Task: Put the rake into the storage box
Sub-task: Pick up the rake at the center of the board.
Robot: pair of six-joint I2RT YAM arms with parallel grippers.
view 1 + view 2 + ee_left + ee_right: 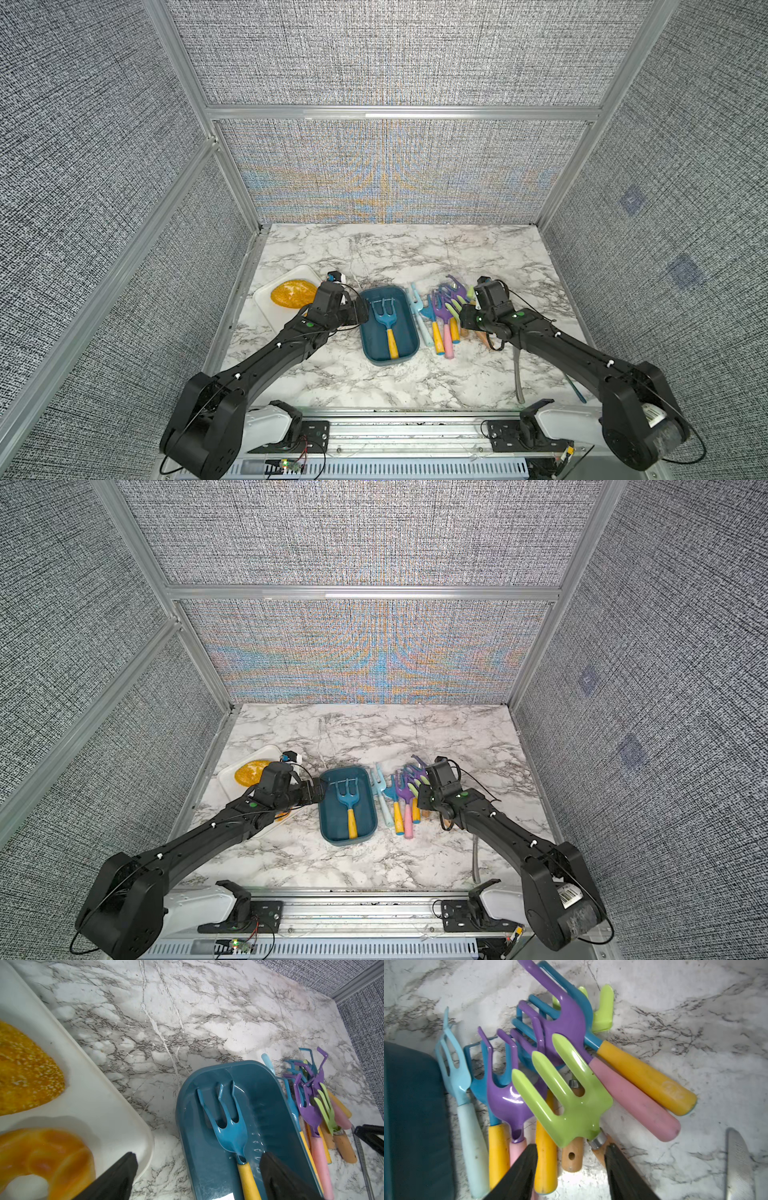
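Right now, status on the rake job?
Left gripper open, empty, by the storage box wall. Right gripper open over the rake pile, nothing held. One blue rake lies in the box. Pile tangled, green rake on top.

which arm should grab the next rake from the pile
Right: the right gripper hovers open over the handles of the rake pile. The left gripper sits across the storage box from that pile.

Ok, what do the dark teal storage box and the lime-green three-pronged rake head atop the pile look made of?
Dark teal storage box: likely moulded plastic, semi-gloss; rounded corners and soft reflections inside.
Lime-green three-pronged rake head: probably painted sheet metal, glossy; thin flat prongs, sharp highlights, and a silver metal collar at its neck.
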